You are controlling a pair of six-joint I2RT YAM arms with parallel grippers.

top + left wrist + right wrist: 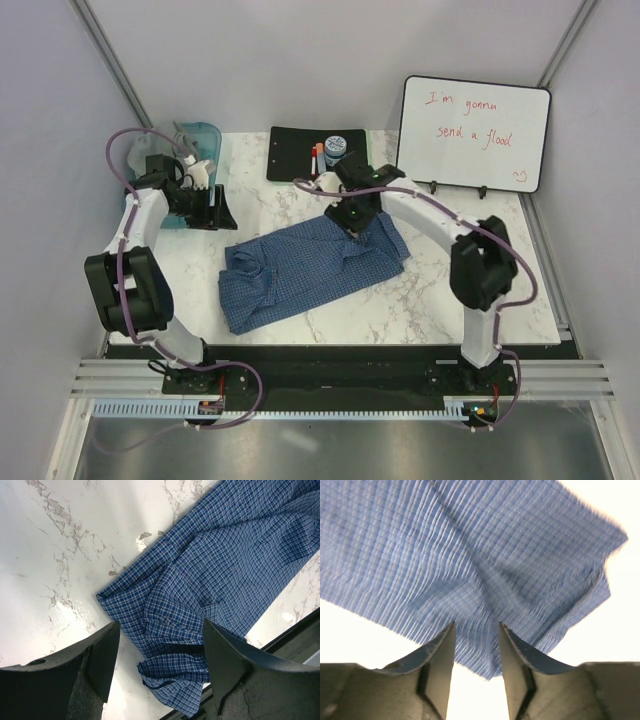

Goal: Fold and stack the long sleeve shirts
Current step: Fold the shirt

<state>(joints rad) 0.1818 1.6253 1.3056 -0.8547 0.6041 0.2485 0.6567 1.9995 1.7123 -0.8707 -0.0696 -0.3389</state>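
Observation:
The blue-and-white check shirt (pixel 310 268) lies crumpled on the marble table (pixel 440 290), spread from the middle toward the near left. It also fills the left wrist view (pixel 220 565) and the right wrist view (pixel 470 555). My right gripper (pixel 348 220) is low over the shirt's far edge. Its jaws are partly open, with the check cloth below the fingertips (pixel 476 630). My left gripper (pixel 215 207) hangs wide open and empty (pixel 160 627) above the table beside the teal tub, apart from the shirt. Grey cloth is in view in the teal tub.
A translucent teal tub (pixel 198 140) stands at the far left behind the left arm. A black mat (pixel 290 150) with a jar (pixel 334 150) and markers lies at the back. A whiteboard (pixel 475 130) stands at the back right.

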